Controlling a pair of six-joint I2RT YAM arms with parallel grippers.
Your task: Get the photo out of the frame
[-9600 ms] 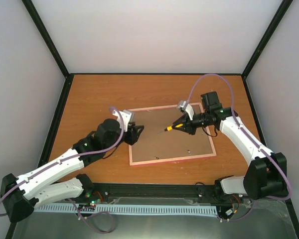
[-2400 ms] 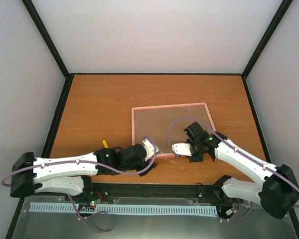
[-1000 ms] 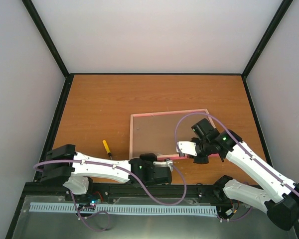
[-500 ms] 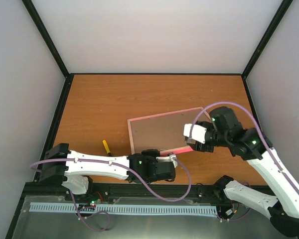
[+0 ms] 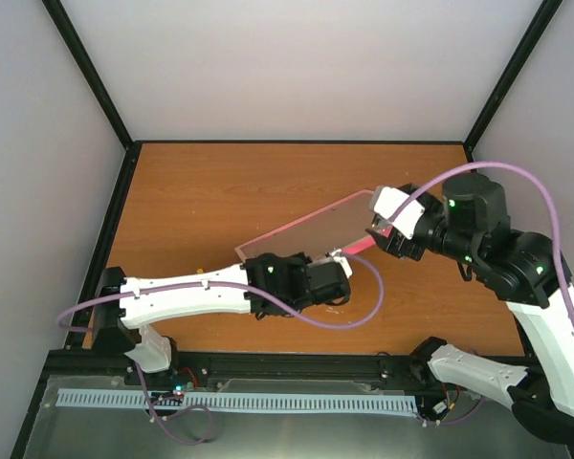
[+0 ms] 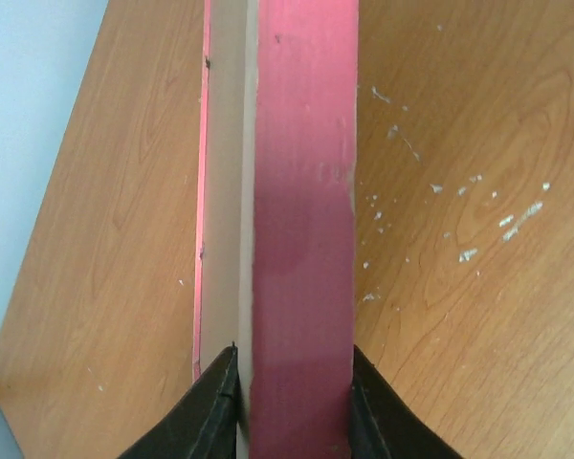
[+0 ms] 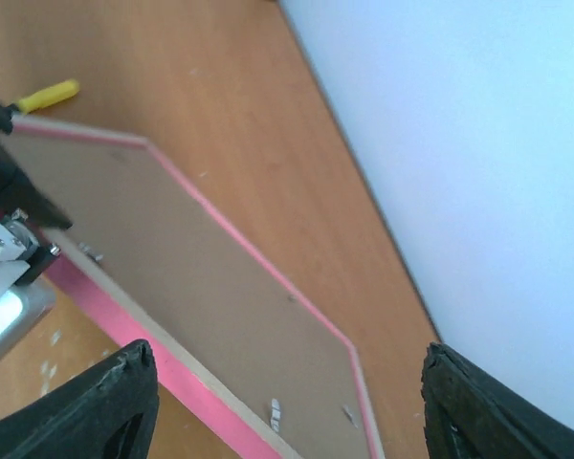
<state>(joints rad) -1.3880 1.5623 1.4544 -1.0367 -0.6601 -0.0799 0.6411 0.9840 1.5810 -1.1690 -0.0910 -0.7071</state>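
Tilted frame [image 5: 306, 234] across mid-table; open tabletop [image 5: 220, 182] beyond it and to the left.

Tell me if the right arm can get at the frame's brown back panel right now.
Probably yes. The right end effector is open and sits beside the tilted frame, whose brown back panel faces it with nothing between. The left end effector clamps only one edge of the frame.

Left wrist view: pink-bordered rectangular picture frame [image 6: 301, 239] and black left fingers [image 6: 210, 411] cut off by bottom edge, tips seen.
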